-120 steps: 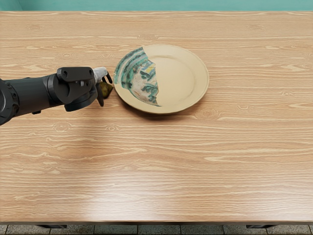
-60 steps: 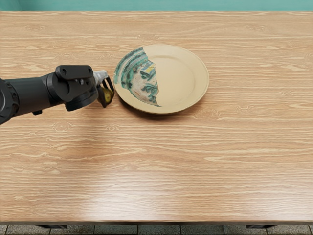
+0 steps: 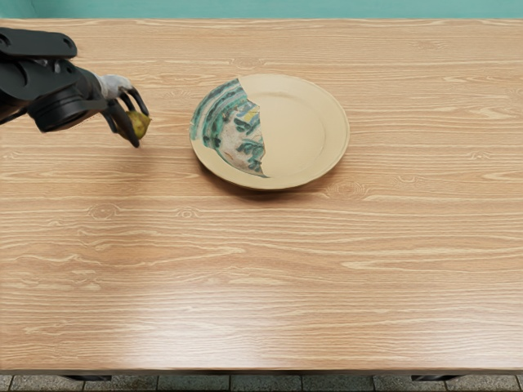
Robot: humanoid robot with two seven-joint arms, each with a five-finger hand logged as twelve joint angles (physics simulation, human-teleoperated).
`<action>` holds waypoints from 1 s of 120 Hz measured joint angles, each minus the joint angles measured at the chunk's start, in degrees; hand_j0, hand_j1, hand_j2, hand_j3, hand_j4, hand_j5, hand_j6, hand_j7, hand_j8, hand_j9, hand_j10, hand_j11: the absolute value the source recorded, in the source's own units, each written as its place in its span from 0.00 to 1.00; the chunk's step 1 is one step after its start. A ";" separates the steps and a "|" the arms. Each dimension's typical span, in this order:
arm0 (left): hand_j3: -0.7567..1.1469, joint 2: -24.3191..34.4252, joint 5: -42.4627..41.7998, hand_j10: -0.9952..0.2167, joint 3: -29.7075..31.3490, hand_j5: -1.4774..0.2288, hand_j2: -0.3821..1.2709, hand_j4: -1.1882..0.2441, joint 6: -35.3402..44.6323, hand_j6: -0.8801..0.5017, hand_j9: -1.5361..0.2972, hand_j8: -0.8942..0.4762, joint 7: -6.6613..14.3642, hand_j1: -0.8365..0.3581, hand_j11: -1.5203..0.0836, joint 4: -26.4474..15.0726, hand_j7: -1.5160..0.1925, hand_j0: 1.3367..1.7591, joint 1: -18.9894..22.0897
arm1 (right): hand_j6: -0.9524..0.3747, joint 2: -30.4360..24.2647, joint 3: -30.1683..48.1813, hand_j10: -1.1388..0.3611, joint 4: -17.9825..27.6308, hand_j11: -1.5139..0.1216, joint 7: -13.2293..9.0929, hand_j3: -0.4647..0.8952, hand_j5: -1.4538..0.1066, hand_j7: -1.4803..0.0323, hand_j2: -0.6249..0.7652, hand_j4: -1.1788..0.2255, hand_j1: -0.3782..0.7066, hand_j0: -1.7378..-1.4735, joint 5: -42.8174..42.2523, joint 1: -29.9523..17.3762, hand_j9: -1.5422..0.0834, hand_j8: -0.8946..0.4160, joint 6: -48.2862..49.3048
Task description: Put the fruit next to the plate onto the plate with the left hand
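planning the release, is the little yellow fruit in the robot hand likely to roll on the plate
Probably: the fruit looks small and rounded, so it may roll. The plate looks shallow, so its rim might barely stop it.

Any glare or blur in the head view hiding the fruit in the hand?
Head view: sharp, no blur on the left hand or the fruit it grips; head view: a pale sheen on the table at lower left, away from both; soft shadow under the plate at its near rim.

A light wooden table (image 3: 261,269) fills the view, teal wall (image 3: 261,8) behind, grey tiled floor (image 3: 245,382) below.
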 joint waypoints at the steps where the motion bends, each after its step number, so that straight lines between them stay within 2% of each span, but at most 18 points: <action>1: 0.40 0.15 -0.01 0.13 -0.13 0.20 0.46 0.59 -0.15 0.46 0.22 0.38 0.02 0.42 0.24 -0.39 0.21 0.73 -0.40 | 0.72 0.00 0.00 0.76 0.00 0.93 0.00 0.34 0.93 0.98 0.45 0.84 0.03 0.30 0.00 0.00 0.95 0.68 0.00; 15: 0.40 1.01 -1.01 0.13 -4.34 0.19 0.46 0.60 -1.42 0.47 0.21 0.38 0.16 0.43 0.23 -3.69 0.20 0.73 -2.25 | 0.72 0.00 0.00 0.76 0.00 0.93 0.00 0.34 0.93 0.98 0.45 0.84 0.03 0.30 0.00 0.00 0.95 0.68 0.00; 27: 0.40 0.28 -1.29 0.12 -10.12 0.18 0.46 0.61 -1.75 0.47 0.21 0.38 0.09 0.42 0.23 -4.35 0.20 0.73 -0.72 | 0.72 0.00 0.00 0.76 0.00 0.93 0.00 0.34 0.93 0.98 0.45 0.84 0.03 0.30 0.00 0.00 0.95 0.68 0.01; 36: 0.40 -3.69 -1.41 0.12 -14.32 0.17 0.47 0.60 -1.84 0.47 0.21 0.39 -0.06 0.43 0.23 -2.46 0.20 0.73 2.31 | 0.72 0.00 0.00 0.76 0.00 0.93 0.00 0.34 0.93 0.98 0.45 0.84 0.03 0.30 0.00 0.00 0.95 0.68 0.00; 50: 0.40 -5.11 -1.46 0.12 -18.24 0.15 0.48 0.61 -1.88 0.48 0.21 0.41 -0.28 0.42 0.23 0.42 0.19 0.73 3.24 | 0.72 0.00 0.00 0.76 0.00 0.93 0.00 0.34 0.93 0.98 0.45 0.84 0.03 0.30 0.00 0.00 0.95 0.68 0.01; 68: 0.40 -6.34 -1.33 0.12 -20.35 0.15 0.50 0.61 -1.75 0.48 0.21 0.40 -0.39 0.41 0.23 3.12 0.21 0.73 4.24 | 0.72 0.00 0.00 0.76 0.00 0.93 0.00 0.34 0.93 0.98 0.45 0.84 0.03 0.30 0.00 0.00 0.95 0.68 0.01; 73: 0.40 -6.28 -1.33 0.21 -20.60 0.25 0.47 0.59 -1.56 0.44 0.29 0.42 -0.45 0.47 0.33 3.47 0.30 0.74 4.37 | 0.72 0.00 0.00 0.76 0.00 0.93 0.00 0.34 0.93 0.98 0.45 0.84 0.03 0.30 0.00 0.00 0.95 0.68 0.01; 85: 0.40 -6.28 -1.21 0.44 -20.83 0.48 0.38 0.66 -1.35 0.50 0.50 0.50 -0.44 0.66 0.56 3.60 0.51 0.75 3.93 | 0.72 0.00 0.00 0.76 0.00 0.93 0.00 0.34 0.93 0.98 0.45 0.84 0.03 0.30 0.00 0.00 0.95 0.68 0.00; 103: 0.40 -5.64 -1.11 0.62 -20.63 0.67 0.30 0.74 -1.32 0.56 0.66 0.57 -0.15 0.82 0.75 2.64 0.70 0.75 1.83 | 0.72 0.00 0.00 0.76 0.00 0.93 0.00 0.34 0.93 0.98 0.45 0.84 0.03 0.30 0.00 0.00 0.95 0.68 0.00; 107: 0.40 -2.61 -1.15 0.65 -19.72 0.69 0.29 0.75 -1.37 0.57 0.69 0.58 -0.11 0.84 0.77 1.33 0.72 0.76 -0.22 | 0.72 0.00 0.00 0.76 0.01 0.93 0.00 0.34 0.93 0.98 0.45 0.84 0.03 0.30 0.00 0.00 0.95 0.68 0.01; 112: 0.40 4.00 -1.17 0.68 -17.53 0.72 0.28 0.76 -2.88 0.58 0.71 0.59 -0.10 0.86 0.80 -3.05 0.75 0.76 -3.85 | 0.72 0.00 -0.01 0.76 0.00 0.93 0.00 0.34 0.93 0.98 0.45 0.84 0.03 0.30 0.00 0.00 0.95 0.68 0.00; 117: 0.40 11.35 -1.14 0.70 -14.84 0.74 0.27 0.77 -9.34 0.58 0.73 0.59 -0.10 0.88 0.83 -7.78 0.77 0.76 -7.70 | 0.72 0.00 0.00 0.76 0.00 0.93 0.00 0.34 0.93 0.98 0.45 0.84 0.03 0.30 0.00 0.00 0.95 0.68 0.00; 120: 0.40 15.63 -0.99 0.71 -13.54 0.76 0.27 0.77 -13.82 0.59 0.74 0.60 -0.10 0.89 0.84 -9.94 0.78 0.76 -7.75 | 0.72 0.00 0.00 0.76 0.00 0.93 0.00 0.34 0.93 0.98 0.45 0.84 0.03 0.30 0.00 0.00 0.95 0.68 0.01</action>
